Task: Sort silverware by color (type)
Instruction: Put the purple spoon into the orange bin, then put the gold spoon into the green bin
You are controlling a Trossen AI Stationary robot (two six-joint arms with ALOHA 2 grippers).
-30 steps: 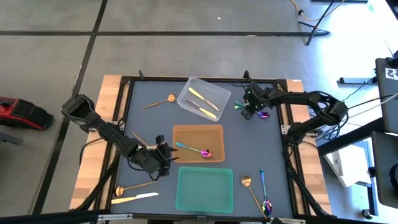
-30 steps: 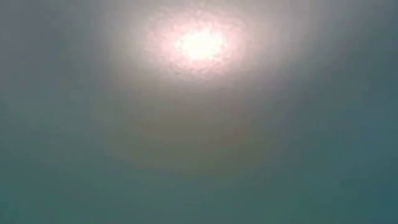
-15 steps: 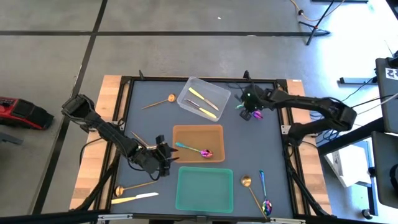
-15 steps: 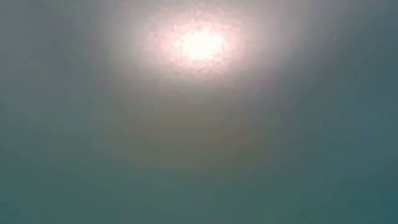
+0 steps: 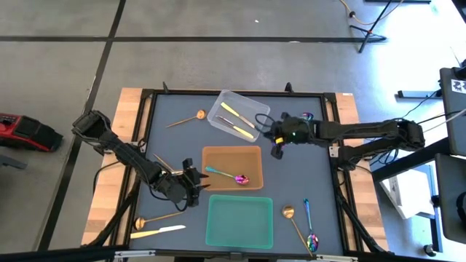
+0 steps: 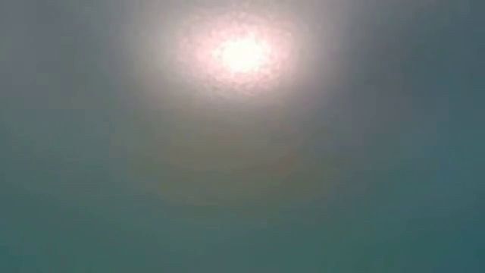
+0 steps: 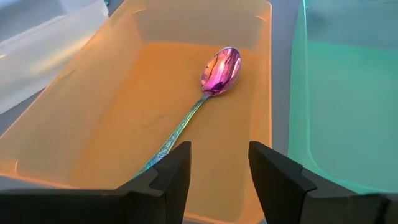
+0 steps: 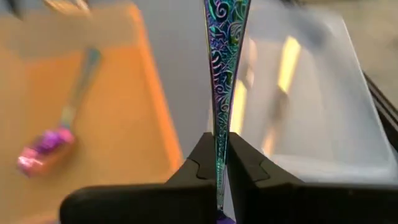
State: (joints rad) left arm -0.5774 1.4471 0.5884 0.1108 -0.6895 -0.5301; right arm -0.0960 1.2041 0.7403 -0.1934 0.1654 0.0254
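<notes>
Now right gripper clamps a rainbow spoon handle above the dark worktop; left gripper gapes, empty, at the orange bin.

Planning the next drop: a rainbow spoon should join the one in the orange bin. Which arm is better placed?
Right. The right gripper is already shut on a rainbow spoon, close beside the orange bin. The left gripper is open and empty at that bin's other end, facing the spoon already inside.

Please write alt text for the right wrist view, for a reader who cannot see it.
The right tool is shut on the thin iridescent purple-teal spoon handle. Beyond it lie the orange plastic bin, holding another rainbow spoon, and the clear plastic bin with pale yellow knives.
</notes>
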